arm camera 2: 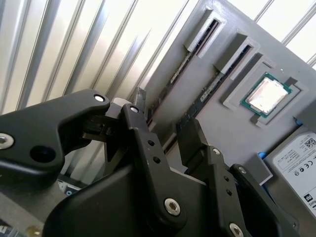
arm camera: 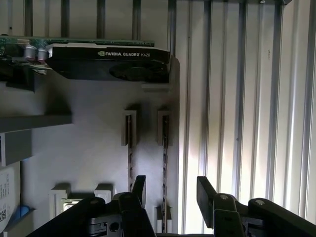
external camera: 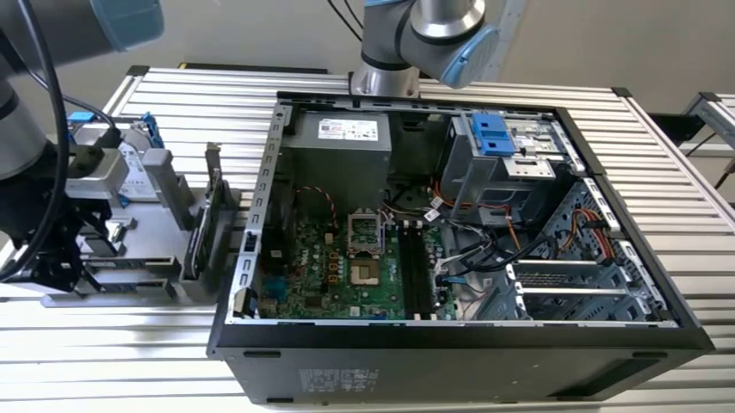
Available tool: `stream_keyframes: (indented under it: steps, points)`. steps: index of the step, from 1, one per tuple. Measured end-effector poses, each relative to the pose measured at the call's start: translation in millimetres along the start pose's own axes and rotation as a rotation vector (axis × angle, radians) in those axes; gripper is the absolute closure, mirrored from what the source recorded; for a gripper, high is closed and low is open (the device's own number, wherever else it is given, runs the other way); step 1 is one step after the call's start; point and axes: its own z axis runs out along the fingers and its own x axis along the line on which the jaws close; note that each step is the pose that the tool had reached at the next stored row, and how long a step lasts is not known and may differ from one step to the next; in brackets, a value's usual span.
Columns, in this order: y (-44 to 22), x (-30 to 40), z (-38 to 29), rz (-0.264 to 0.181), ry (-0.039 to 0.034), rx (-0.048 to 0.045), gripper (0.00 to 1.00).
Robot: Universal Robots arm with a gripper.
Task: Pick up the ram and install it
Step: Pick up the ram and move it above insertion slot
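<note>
Two narrow ram sticks stand on edge in slots of a grey holder tray [arm camera: 89, 148]. In both wrist views my gripper [arm camera: 172, 193] [arm camera 2: 165, 129] hovers open just above them. The ram [arm camera: 164, 148] [arm camera 2: 183, 69] nearest the tray's edge lines up with the gap between the black fingers [arm camera: 204, 191]. The other stick [arm camera: 130, 148] runs toward one finger. In the exterior view the arm and gripper [external camera: 55, 258] are over the tray [external camera: 115, 288] at the exterior view's left. The open computer case [external camera: 460, 335] shows its motherboard's long dark memory slots [external camera: 411, 271].
A graphics card [arm camera: 108, 61] [external camera: 213, 219] stands on the tray beside the case. A square silver CPU [arm camera 2: 266, 95] and a hard drive [arm camera 2: 302, 155] also rest in tray pockets. The ribbed aluminium table [arm camera: 247, 98] lies beyond the tray's edge. Cables and drive cages crowd the case.
</note>
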Motion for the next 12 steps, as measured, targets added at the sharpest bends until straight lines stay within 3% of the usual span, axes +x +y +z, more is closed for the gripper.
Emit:
stream_keyframes:
  steps: [12]
  points:
    - [-0.1, 0.2, 6.0, 0.0, -0.0022, 0.001, 0.0]
